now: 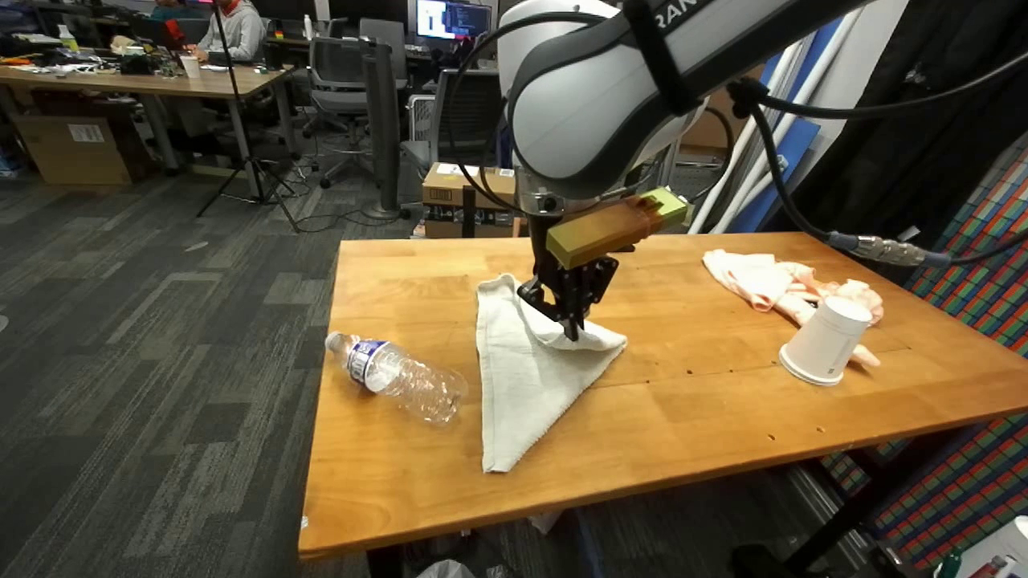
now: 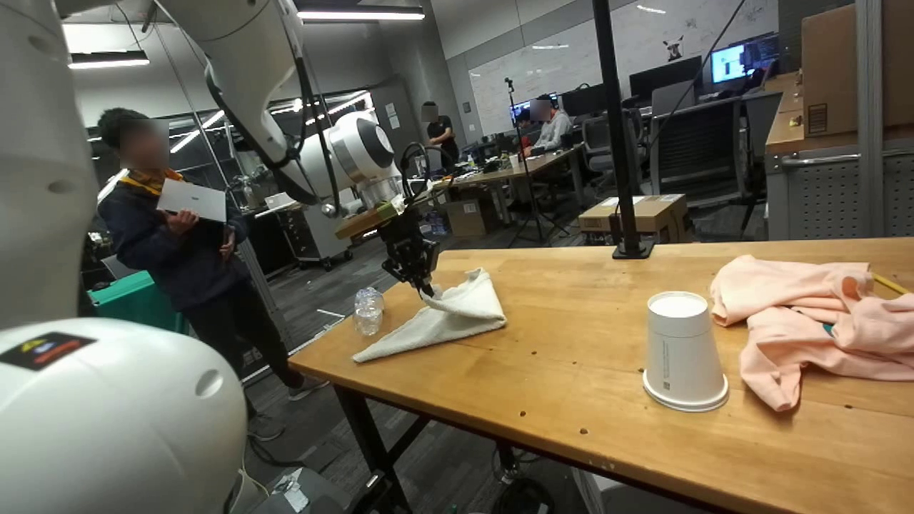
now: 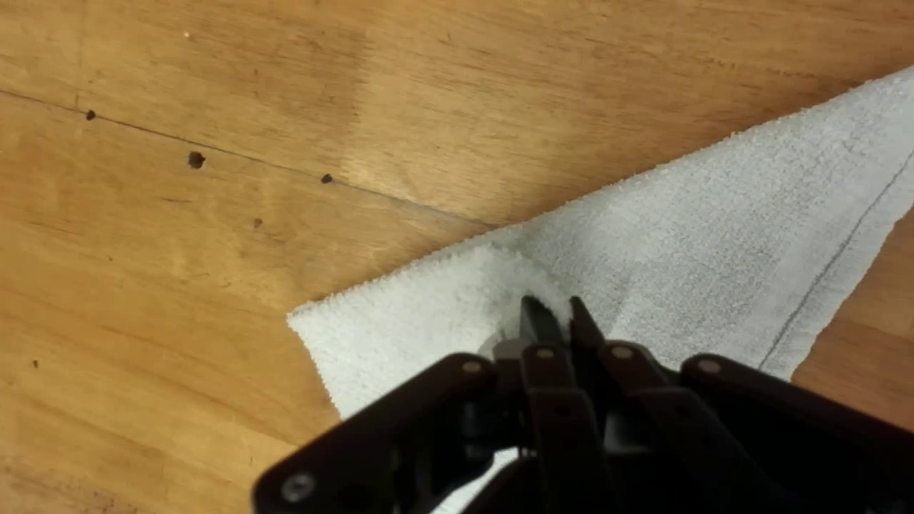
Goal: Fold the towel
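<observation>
In an exterior view the letters "RAN" can be read on the robot's arm (image 1: 578,120), at the top of the frame right of centre, the rest of the word out of sight. At mid-frame the towel (image 1: 514,393) lies on the wooden tabletop (image 1: 699,417) in a rough triangle, one corner toward the bottom edge, its upper flap rumpled. The pincer (image 3: 552,308), low in the wrist view, is drawn tightly together, a bit of the towel pinched between its tips.

Left of the towel a clear bottle (image 1: 414,384) lies on its side; its blue-and-white label (image 1: 366,361) is too small to read. On the right in both exterior views, an upturned white cup (image 2: 682,357) stands just beside a crumpled peach cloth (image 2: 792,343); the cup's fine print is illegible. At the lower left of an exterior view a dark sticker (image 2: 46,351) shows yellow and red marks. A cardboard box (image 1: 64,160), upper left, bears an unreadable white tag (image 1: 86,132)
</observation>
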